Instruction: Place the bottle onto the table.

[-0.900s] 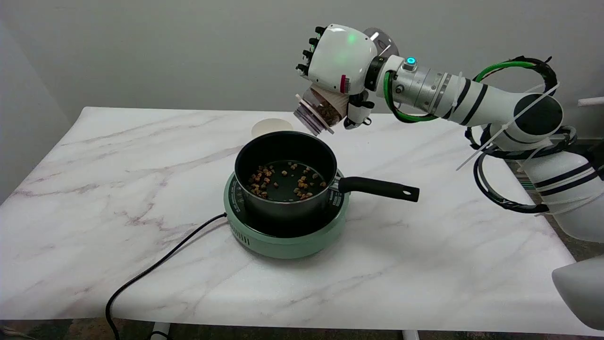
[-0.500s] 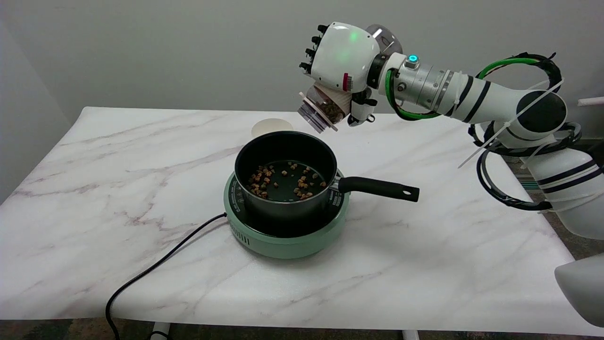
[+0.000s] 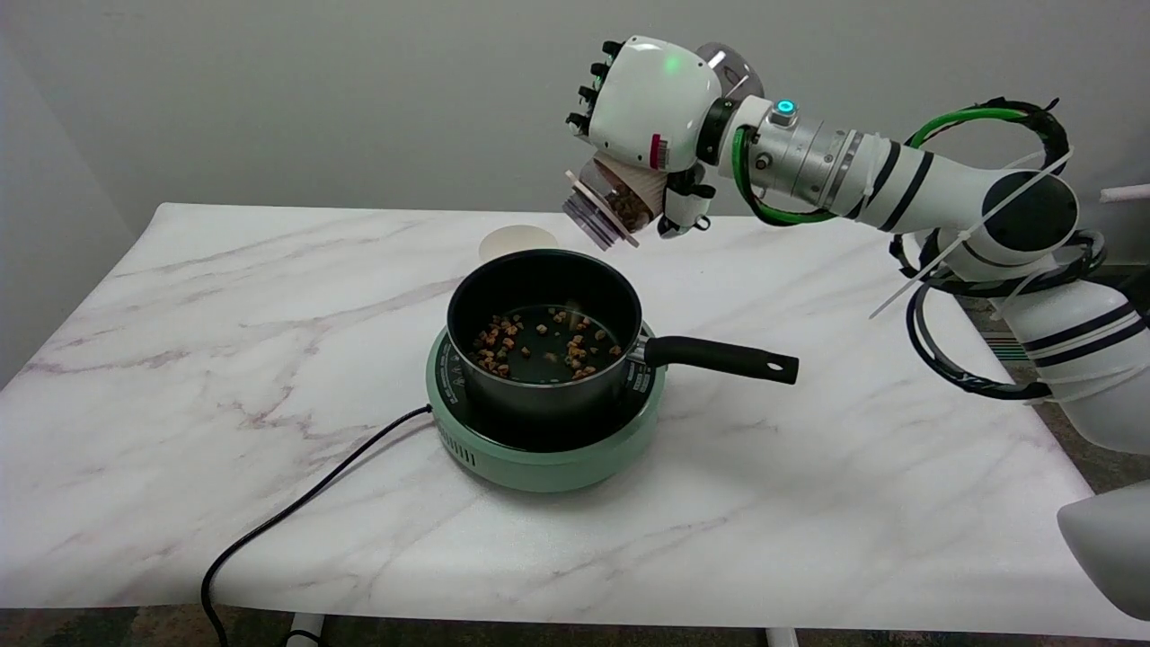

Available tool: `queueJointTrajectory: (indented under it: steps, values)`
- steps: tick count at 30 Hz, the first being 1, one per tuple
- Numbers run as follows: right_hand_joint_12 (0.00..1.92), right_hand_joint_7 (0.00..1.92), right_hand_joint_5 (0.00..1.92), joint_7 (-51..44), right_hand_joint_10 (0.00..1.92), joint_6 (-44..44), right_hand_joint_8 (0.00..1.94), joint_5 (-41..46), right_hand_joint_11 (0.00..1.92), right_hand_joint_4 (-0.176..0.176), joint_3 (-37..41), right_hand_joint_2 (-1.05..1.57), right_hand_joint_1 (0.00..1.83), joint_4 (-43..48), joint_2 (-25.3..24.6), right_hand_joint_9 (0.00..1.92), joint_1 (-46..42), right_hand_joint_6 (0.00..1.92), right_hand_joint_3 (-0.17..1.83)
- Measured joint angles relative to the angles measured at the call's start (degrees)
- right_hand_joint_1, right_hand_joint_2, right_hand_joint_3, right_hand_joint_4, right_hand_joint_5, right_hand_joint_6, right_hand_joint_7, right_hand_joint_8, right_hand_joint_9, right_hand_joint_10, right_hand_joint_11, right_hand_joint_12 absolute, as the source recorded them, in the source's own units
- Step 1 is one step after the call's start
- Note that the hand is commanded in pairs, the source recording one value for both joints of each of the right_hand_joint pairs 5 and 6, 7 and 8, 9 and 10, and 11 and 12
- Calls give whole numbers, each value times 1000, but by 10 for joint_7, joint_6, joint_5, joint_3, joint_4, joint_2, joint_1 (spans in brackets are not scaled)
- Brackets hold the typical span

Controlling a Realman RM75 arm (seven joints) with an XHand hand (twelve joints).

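- One wide surface (image 3: 225, 296), white marble-look with faint pink-grey veins, matte; front edge runs along the bottom of the view, back edge meets a plain grey wall. Lots of bare room on the left and front right.
- Right arm (image 3: 907, 193), glossy white shells, black bands, metal wrist with a lit teal button, green and black cable loops; reaches in from the right, base cut off at the frame edge.
- Round mint-green hotplate (image 3: 539, 463) near the middle, vents on its side, black cord (image 3: 296, 512) trailing off the front-left edge.
- Dark round saucepan (image 3: 539, 314) sits on the hotplate, straight black handle pointing right; small brown bits scattered on its bottom.
- Robot hand (image 3: 651, 108), white back shell and black fingers, closed around the bottle; fingers mostly hidden behind the shell.
- Bottle (image 3: 611, 202), clear with brown bits inside, held in the air above the pan's far rim, tilted mouth down-left; upper body hidden by the robot hand.
- Pale round disc (image 3: 517, 241) on the surface just behind the pan, partly hidden; can't tell what it is.
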Motion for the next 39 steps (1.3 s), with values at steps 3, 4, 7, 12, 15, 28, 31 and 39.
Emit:
queueJointTrajectory:
  steps: [3,4,7,12,15,28,31,39]
  values:
    - [1310,1646,1853,4,1608,-11,1646,9,1310,0,-1,1376,1176,1,-3,1608,-4,1853,525]
    - [1311,1646,1851,5,1608,-16,1646,13,1311,0,-1,1373,1178,1,-4,1608,-5,1851,525]
    - [1311,1645,1840,8,1609,-29,1645,26,1311,0,-2,1370,1179,1,-8,1609,-10,1840,522]
    - [1311,1638,1824,13,1607,-51,1638,47,1311,0,-4,1357,1185,2,-13,1607,-19,1824,520]
    - [1310,1634,1816,15,1606,-68,1634,63,1310,0,-7,1341,1193,4,-14,1606,-23,1816,523]
    - [1317,1625,1786,19,1610,-182,1625,175,1317,0,-84,1275,1228,12,30,1610,-6,1786,543]
    - [1320,1624,1785,19,1612,-208,1624,201,1320,0,-108,1275,1228,14,43,1612,5,1785,543]
    - [1328,1631,1790,20,1621,-282,1631,272,1328,0,-184,1282,1227,19,81,1621,46,1790,544]
